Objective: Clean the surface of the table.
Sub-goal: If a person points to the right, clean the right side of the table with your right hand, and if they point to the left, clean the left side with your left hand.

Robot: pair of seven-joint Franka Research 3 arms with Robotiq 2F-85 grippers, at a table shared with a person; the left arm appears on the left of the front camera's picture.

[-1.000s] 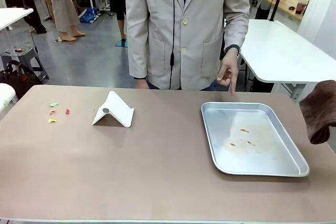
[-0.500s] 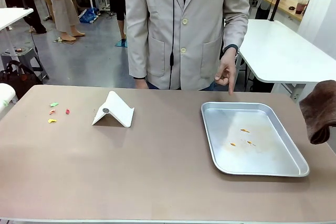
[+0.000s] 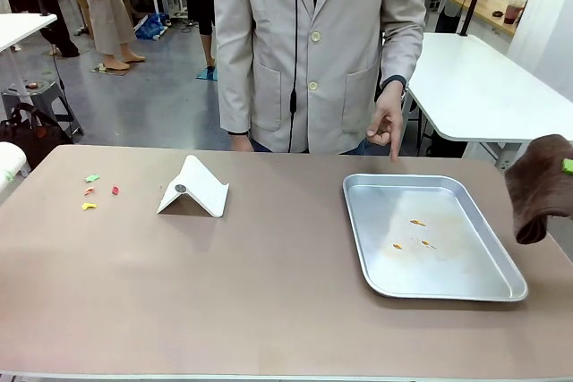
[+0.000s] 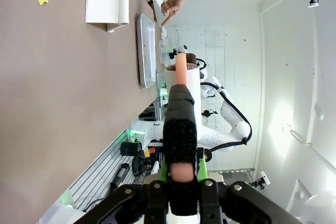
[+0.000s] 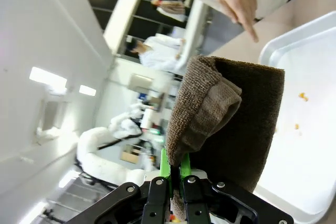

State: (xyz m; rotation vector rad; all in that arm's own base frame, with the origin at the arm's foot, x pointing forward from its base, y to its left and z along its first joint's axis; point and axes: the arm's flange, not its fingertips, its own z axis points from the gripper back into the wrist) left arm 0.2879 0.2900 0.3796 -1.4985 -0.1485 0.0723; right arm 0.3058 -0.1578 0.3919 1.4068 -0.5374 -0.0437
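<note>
Table [image 3: 251, 284]: coloured scraps [image 3: 93, 191] are scattered on it well left of the tray [image 3: 360, 241]. Right gripper [image 5: 174, 167]: pinched on a brown cloth [image 3: 537, 185], held beyond the tray's right side, far from the scraps. Left gripper [image 4: 182, 174]: clamped on a black-and-peach tool [image 4: 180, 124], judged nearer.

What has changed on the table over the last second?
The brown cloth, clamped in the right gripper, shifted slightly toward the tray. The tray, the white stand, the coloured scraps and the person's pointing hand stayed put.
</note>
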